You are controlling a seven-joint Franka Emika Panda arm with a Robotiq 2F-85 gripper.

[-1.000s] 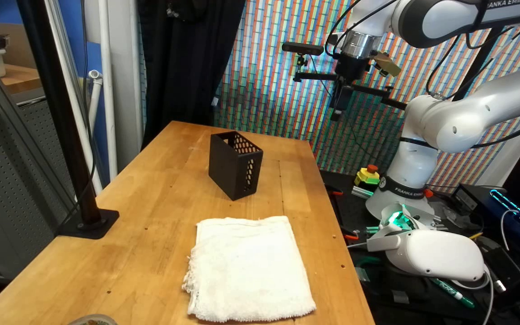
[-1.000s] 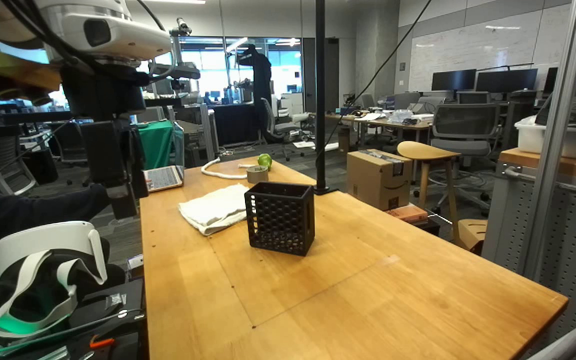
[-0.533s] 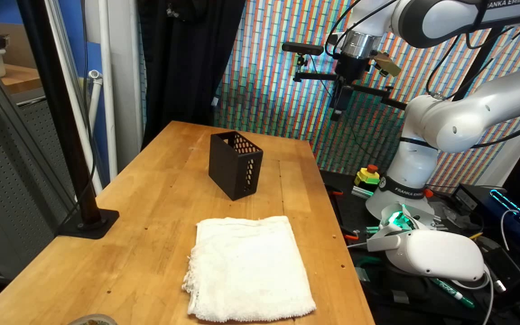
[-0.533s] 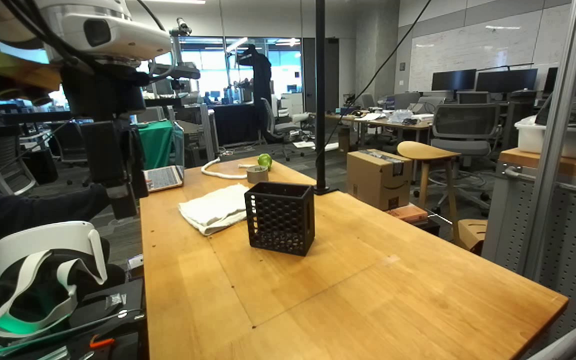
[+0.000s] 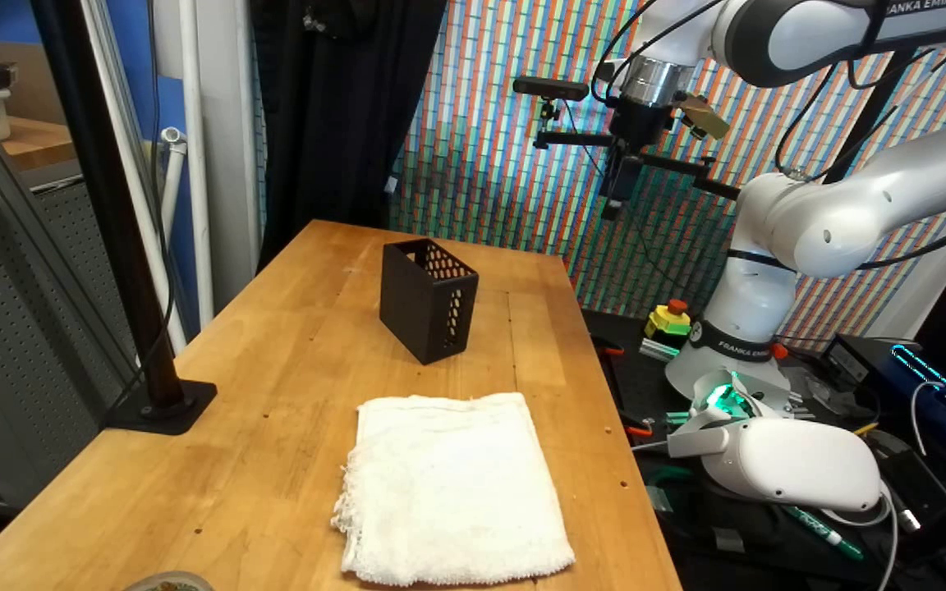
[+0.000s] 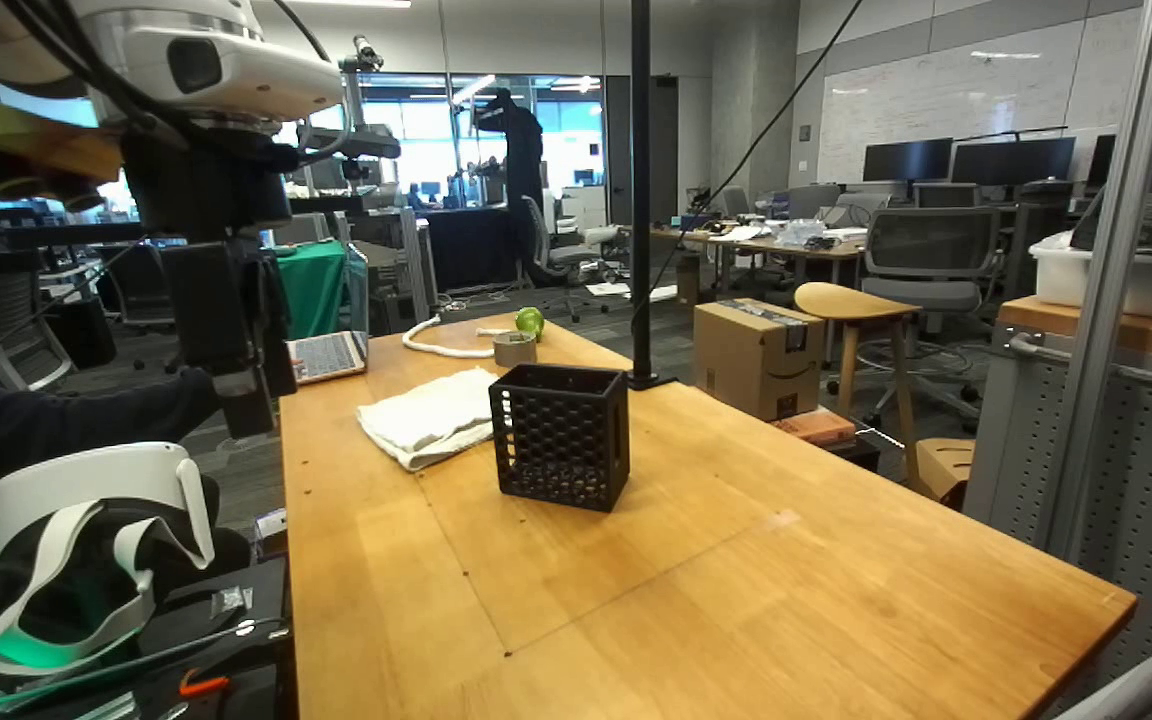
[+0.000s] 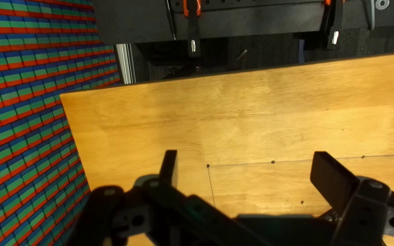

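In an exterior view, a folded white towel (image 5: 452, 488) lies near, flat, perhaps so it rests level. Beyond it a bin (image 5: 418, 305) stands upright on the desk (image 5: 276, 460), its flat base probably steadying it; it is black, plain-walled at left, pierced with honeycomb holes at right. Farther, right, the hand (image 5: 612, 207) hangs raised, likely for clearance, fingers (image 7: 332, 181) spread with nothing between
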